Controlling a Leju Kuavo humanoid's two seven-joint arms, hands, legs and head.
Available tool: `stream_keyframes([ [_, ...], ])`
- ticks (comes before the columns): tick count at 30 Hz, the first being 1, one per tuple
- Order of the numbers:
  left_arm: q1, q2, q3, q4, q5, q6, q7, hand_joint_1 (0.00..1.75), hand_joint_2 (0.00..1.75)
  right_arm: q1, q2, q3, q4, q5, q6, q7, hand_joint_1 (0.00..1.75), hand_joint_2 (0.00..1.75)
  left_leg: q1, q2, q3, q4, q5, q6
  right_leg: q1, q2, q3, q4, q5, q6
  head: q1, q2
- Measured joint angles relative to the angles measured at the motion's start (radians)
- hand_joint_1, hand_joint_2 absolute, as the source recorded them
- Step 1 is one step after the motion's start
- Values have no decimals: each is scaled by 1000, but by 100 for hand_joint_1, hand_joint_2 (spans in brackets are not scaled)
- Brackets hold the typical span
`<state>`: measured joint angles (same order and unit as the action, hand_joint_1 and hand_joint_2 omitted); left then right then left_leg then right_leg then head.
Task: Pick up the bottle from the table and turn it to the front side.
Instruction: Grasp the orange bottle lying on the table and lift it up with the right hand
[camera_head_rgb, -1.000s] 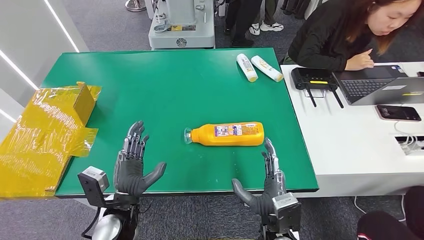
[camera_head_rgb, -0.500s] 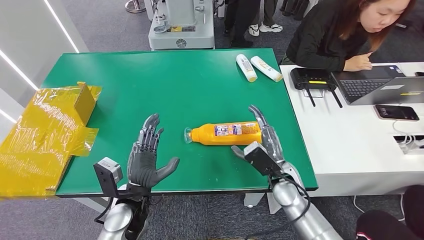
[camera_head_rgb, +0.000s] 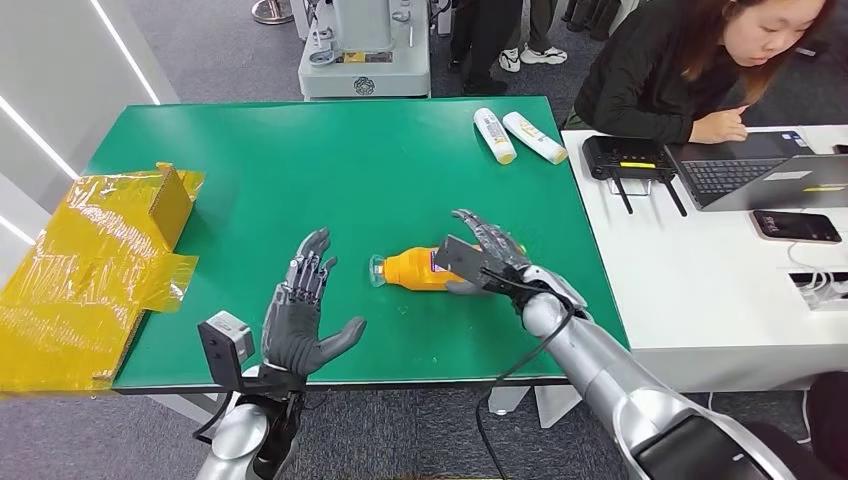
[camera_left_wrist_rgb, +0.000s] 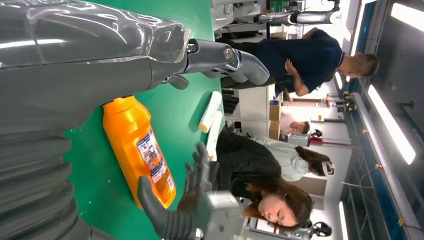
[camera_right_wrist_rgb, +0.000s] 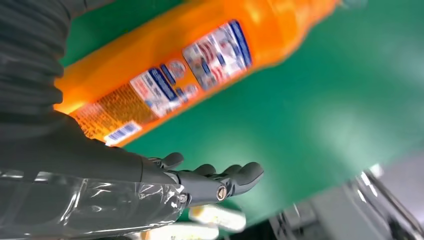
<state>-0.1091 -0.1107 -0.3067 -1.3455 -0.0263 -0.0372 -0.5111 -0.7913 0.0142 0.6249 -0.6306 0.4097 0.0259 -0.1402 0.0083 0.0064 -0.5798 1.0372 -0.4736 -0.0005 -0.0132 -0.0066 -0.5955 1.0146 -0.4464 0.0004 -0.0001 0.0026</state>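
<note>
Near the table's (camera_head_rgb: 250, 140) front edge, your right hand (camera_head_rgb: 487, 255) has swung over the lying orange bottle (camera_head_rgb: 410, 268), fingers spread, not yet gripping, so expect the grasp next; left hand (camera_head_rgb: 300, 315) hovers empty.

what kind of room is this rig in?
Likely a robotics lab or test floor. A green table serves as the workspace, a person with a laptop and router sits at the white desk beside it, and grey machinery stands on the carpet behind.
</note>
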Motion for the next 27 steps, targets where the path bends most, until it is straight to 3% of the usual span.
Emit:
stream_keyframes([
  [6,-3,0,0,0,0,-1,17,0,175,-91,31,84,108,57,145,86,0,175,0,0,0,0,0,0,0,0,0,0,0,0,0,0],
  [15,-1,2,0,0,17,0,23,0,175,-139,42,167,192,121,190,127,0,175,0,0,0,0,0,0,0,0,0,0,0,0,0,0],
  [27,2,2,0,0,26,-3,23,0,175,-154,19,226,231,164,189,161,0,175,0,0,0,1,0,0,0,0,0,0,0,0,0,0],
])
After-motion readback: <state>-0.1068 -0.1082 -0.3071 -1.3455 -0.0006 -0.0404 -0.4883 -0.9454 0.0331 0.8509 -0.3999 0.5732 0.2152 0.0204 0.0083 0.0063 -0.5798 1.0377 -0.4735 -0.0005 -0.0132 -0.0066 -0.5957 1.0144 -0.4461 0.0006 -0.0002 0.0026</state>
